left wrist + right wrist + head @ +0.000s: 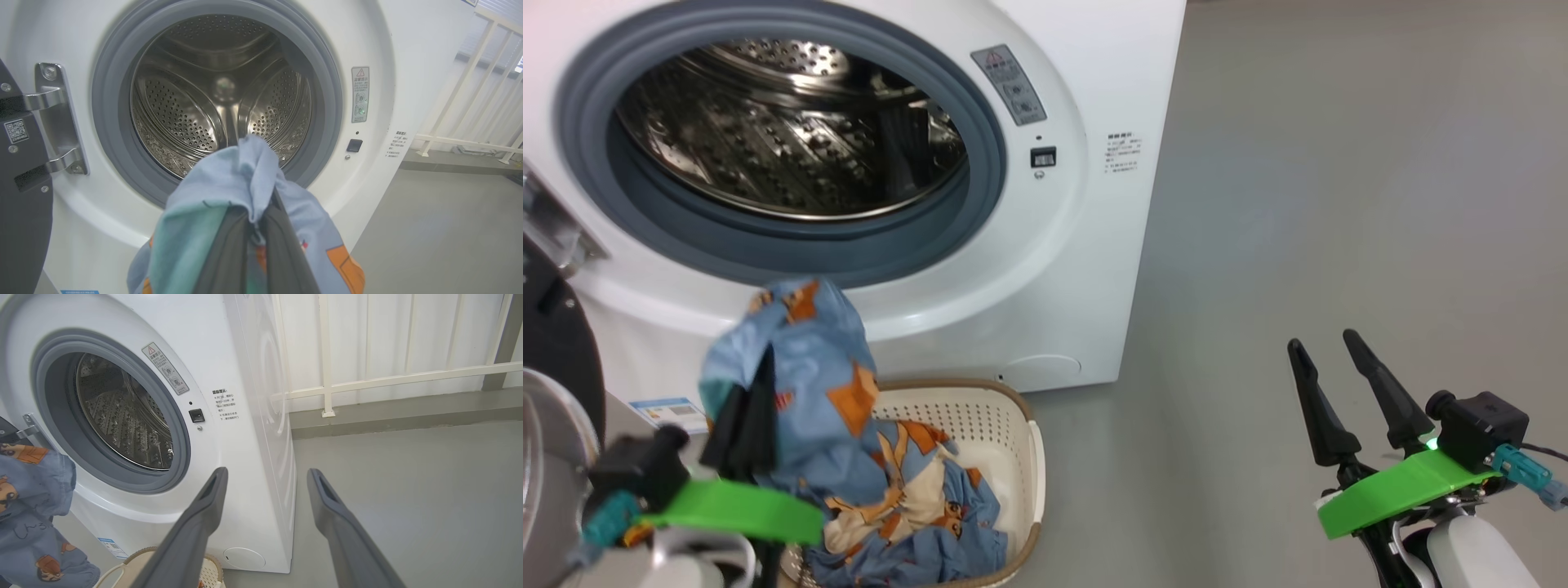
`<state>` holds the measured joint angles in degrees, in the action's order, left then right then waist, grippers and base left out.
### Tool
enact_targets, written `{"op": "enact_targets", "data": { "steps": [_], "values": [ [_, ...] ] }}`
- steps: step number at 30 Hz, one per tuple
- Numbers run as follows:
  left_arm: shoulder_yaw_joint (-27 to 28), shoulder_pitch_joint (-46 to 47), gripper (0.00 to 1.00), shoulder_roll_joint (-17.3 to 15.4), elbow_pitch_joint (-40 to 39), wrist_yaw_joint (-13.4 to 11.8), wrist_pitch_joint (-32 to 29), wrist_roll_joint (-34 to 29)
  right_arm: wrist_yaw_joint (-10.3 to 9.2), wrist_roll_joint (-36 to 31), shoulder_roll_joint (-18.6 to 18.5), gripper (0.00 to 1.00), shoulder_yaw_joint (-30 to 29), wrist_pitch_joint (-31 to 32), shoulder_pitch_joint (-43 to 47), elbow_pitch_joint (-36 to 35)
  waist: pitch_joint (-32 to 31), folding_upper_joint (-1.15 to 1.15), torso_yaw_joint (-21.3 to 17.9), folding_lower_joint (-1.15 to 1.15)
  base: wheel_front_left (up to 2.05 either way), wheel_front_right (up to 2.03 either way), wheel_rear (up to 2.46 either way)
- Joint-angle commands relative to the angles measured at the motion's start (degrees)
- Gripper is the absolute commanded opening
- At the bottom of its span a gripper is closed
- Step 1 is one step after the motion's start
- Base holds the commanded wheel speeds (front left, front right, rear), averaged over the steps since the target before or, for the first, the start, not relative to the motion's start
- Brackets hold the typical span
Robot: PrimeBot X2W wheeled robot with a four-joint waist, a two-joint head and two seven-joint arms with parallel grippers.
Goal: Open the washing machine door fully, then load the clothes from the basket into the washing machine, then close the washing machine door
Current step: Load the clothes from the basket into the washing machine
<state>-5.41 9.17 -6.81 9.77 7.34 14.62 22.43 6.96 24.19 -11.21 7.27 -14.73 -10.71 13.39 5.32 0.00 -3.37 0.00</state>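
Now the washing machine stands with its door swung left, the basket at its foot, a bunch of the clothes pinched by the left gripper, the drum straight ahead and slightly higher, and the wide-open right gripper farther off.

Past the tips of our right fingers we see a smooth grey floor with a soft, pale sheen. Farther ahead of those fingers it meets a low grey kerb. On the kerb stands a cream railing of upright posts and one horizontal bar, and behind it is a white wall with vertical ribs. In the left wrist view we find the railing up and to the right of our left fingers, its posts footed on the kerb. The light is even and diffuse.
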Motion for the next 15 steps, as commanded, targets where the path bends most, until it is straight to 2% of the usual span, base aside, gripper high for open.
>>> {"op": "enact_targets", "data": {
  "steps": [1, 9, 15],
  "values": [
    [2.24, 3.91, 0.00, -1.83, -0.85, 0.13, 0.38, -0.14, 0.53, -0.74, -0.59, 1.00, 1.08, -0.27, -1.54, -1.92, 1.24, 0.00, -0.58, 0.00, 0.00, 0.00, 0.00],
    [3.04, 15.69, 0.00, -4.14, 2.61, 0.14, 0.38, -0.35, 0.53, -2.81, 0.60, 1.00, 1.32, -0.27, -4.00, -4.58, 7.53, 0.00, -2.85, 0.00, 0.00, 0.00, 0.00],
    [2.09, 25.11, 0.00, -7.09, 8.01, 0.14, 0.38, 1.31, 0.53, -3.71, 1.99, 1.00, 1.04, -0.27, -5.97, -5.85, 13.15, 0.00, -5.21, 0.00, 0.00, 0.00, 0.00]
  ]
}}
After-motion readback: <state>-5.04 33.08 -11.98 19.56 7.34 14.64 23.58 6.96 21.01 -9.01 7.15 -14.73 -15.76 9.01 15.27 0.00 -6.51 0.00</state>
